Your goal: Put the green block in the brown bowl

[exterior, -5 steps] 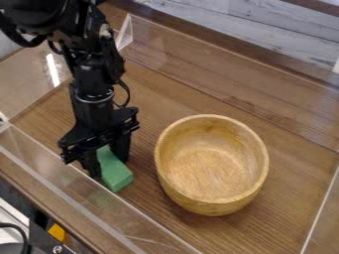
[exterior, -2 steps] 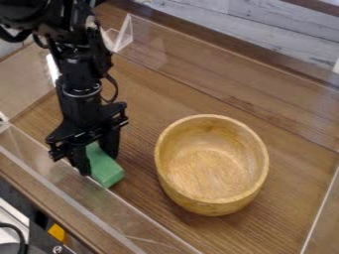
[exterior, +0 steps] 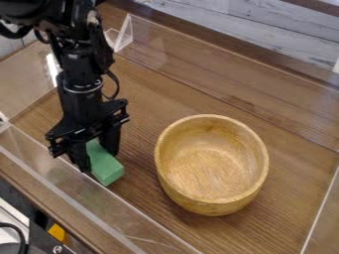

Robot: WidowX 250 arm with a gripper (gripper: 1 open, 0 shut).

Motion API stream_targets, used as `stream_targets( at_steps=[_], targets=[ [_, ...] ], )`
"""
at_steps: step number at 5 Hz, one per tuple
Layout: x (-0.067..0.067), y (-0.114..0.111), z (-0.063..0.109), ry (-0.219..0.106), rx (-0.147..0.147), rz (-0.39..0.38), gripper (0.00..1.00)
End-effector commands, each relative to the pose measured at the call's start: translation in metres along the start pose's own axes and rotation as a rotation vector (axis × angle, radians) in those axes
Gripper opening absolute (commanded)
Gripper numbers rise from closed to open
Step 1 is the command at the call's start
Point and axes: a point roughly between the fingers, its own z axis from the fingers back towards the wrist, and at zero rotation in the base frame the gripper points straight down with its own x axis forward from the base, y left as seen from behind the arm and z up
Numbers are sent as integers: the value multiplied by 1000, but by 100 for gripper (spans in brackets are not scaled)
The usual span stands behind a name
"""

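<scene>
Brown bowl (exterior: 212,164): one, round, light-brown wood, visible grain, thick rim. Upright on the table; its pale interior faces the camera. Landmark for the entries below, with directions as they appear in the view.

Green block (exterior: 103,167): one, elongated, matte green. Located just left of the bowl, outside it and apart from its rim. Slanted, its upper end reaching in among the gripper's fingers, its lower end projecting toward the bottom of the view.

Gripper (exterior: 89,145): one, black, jointed linkage. Left of the bowl, pointing downward. Jaws closed on the green block, gripping it near its upper end; exact contact surfaces are partly hidden by the fingers.

Robot arm (exterior: 79,62): black, with cables, entering from above and to the left of the bowl.

Table (exterior: 252,94): brown wood with visible grain, extending under and around the bowl.

Clear edging (exterior: 66,187): transparent strip, running diagonally to the left of and below the bowl.

Orange-yellow item (exterior: 57,232): small, well to the lower left of the bowl; too small to identify.

Pale boards (exterior: 284,22): whitish, grained, beyond the bowl toward the upper right.
</scene>
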Motion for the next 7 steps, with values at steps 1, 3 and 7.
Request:
stream_targets(
  at_steps=[1,3,7],
  targets=[
    [3,-9,19,-42,-40,-38,0],
    [28,0,17,-36,-57,-21,0],
    [-12,-6,49,-49,-82,-108,0]
  ],
)
